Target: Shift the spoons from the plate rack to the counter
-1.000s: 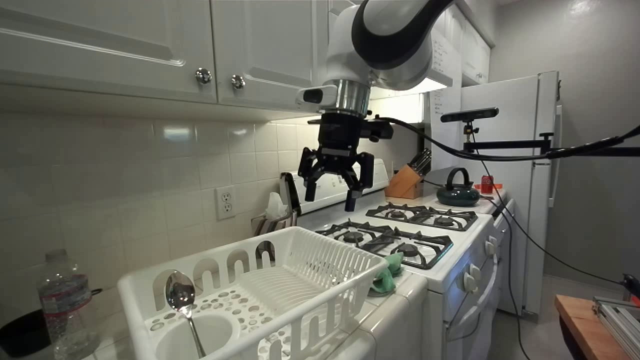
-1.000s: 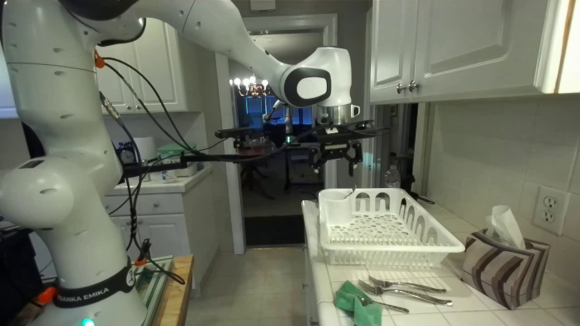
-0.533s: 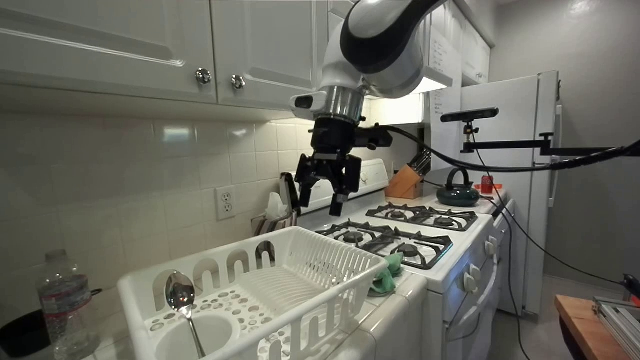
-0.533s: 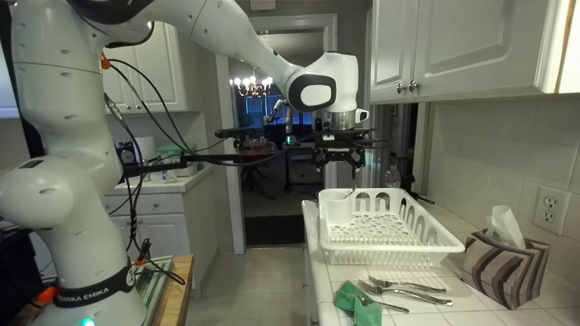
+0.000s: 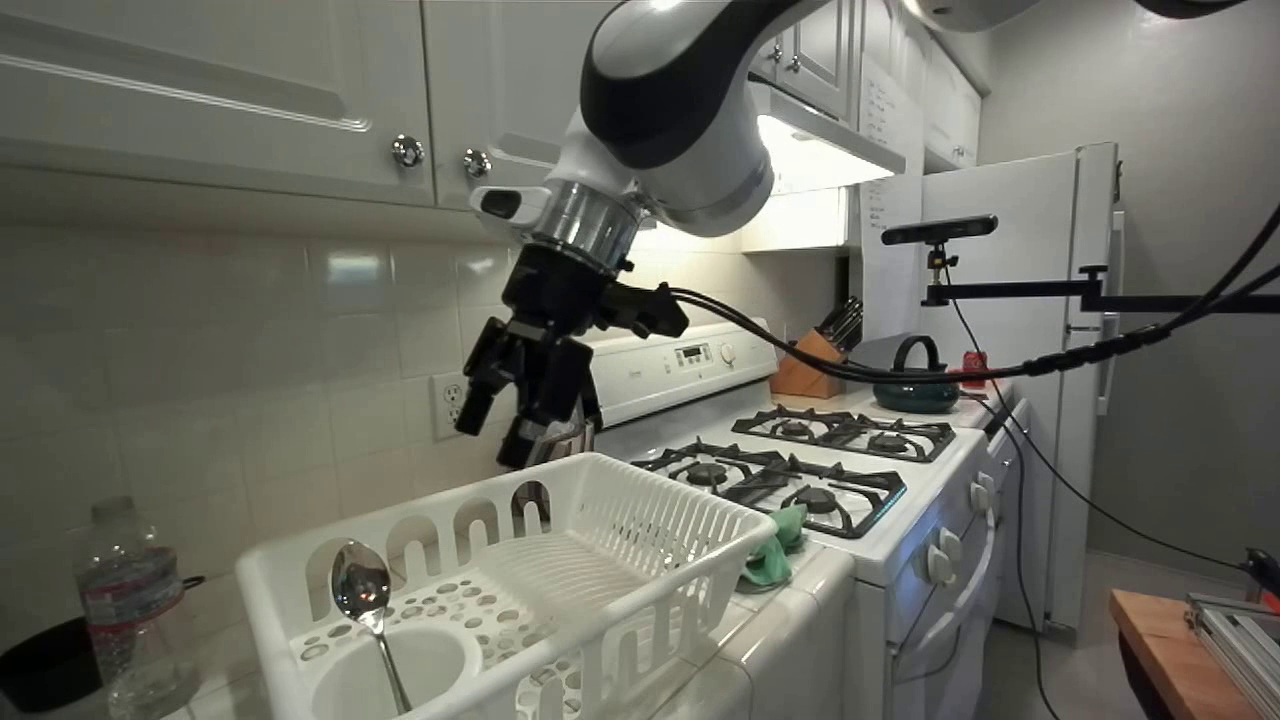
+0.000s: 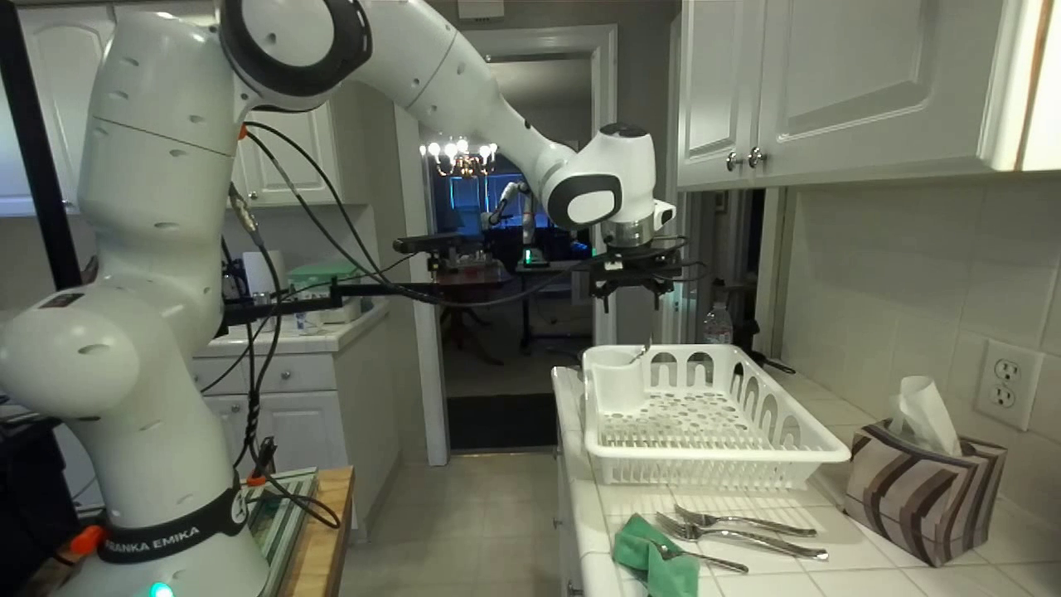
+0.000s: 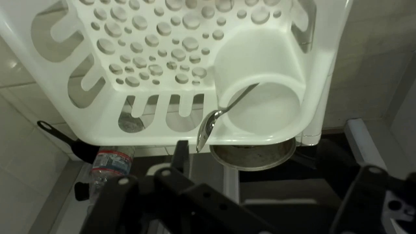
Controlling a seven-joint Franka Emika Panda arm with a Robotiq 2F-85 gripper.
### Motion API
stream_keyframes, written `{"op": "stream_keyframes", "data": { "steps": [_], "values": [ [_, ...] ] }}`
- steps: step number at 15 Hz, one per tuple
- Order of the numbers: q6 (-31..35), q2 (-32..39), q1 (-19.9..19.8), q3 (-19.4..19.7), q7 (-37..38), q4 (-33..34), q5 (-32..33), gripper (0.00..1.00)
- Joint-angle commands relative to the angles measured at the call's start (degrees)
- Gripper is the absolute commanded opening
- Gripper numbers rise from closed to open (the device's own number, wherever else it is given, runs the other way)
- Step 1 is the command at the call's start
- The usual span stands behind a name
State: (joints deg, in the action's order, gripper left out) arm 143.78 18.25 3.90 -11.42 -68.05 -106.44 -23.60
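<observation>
A silver spoon (image 5: 362, 590) leans in the round cup at one corner of the white plate rack (image 6: 721, 454), bowl up and handle down inside. From the wrist, the spoon (image 7: 209, 125) shows with its bowl reaching over the rack's rim (image 7: 169, 141). My gripper (image 5: 492, 441) hangs tilted above the back side of the rack, apart from the spoon, its fingers spread with nothing between them. It also shows above the rack's far end in an exterior view. The tiled counter (image 6: 787, 582) extends in front of the rack there.
Two forks (image 6: 746, 543) lie on the counter beside a green cloth (image 6: 651, 560) with another utensil on it. A tissue box (image 6: 920, 493) stands near the wall. A bottle (image 5: 130, 610) and a metal pot (image 7: 256, 159) are past the rack's cup end. Cabinets (image 5: 250, 100) hang overhead.
My gripper has swung away from above the stove toward the spoon's end of the rack, tilting on the way. Rack and spoon have stayed put.
</observation>
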Motion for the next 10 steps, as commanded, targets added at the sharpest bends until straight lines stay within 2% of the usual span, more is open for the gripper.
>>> {"op": "stream_keyframes", "data": {
  "steps": [1,5,10],
  "values": [
    [4.1,6.5,1.1,-2.3,2.5,6.0,2.1,1.00],
    [8.5,11.6,2.3,-3.2,4.7,10.1,6.4,1.00],
    [10.1,17.0,2.9,-3.3,8.6,14.8,12.7,1.00]
  ]
}}
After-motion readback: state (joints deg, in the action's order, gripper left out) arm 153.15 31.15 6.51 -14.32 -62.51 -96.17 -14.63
